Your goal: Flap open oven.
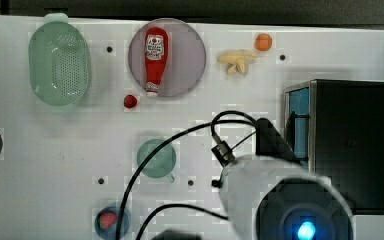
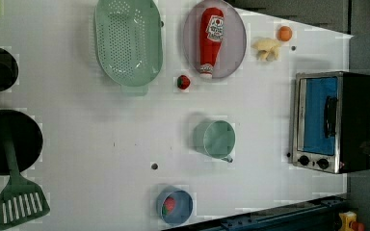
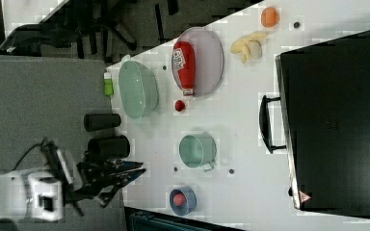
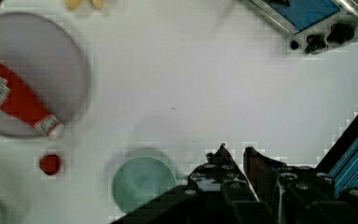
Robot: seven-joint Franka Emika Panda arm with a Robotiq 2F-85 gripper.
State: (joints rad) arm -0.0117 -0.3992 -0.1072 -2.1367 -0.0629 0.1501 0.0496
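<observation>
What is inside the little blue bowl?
A small red fruit sits inside the blue bowl, maybe a strawberry with a bit of green. What lies under it is covered.

We see the white, rounded robot arm (image 1: 260, 185) reaching in from the top view's lower right, black cables looping off its wrist. In the right view the black, lattice-framed gripper (image 3: 137, 173) points straight down at the table — its fingertips (image 4: 223, 150) nearly meet in the wrist view, a thin gap between them, nothing held.
</observation>
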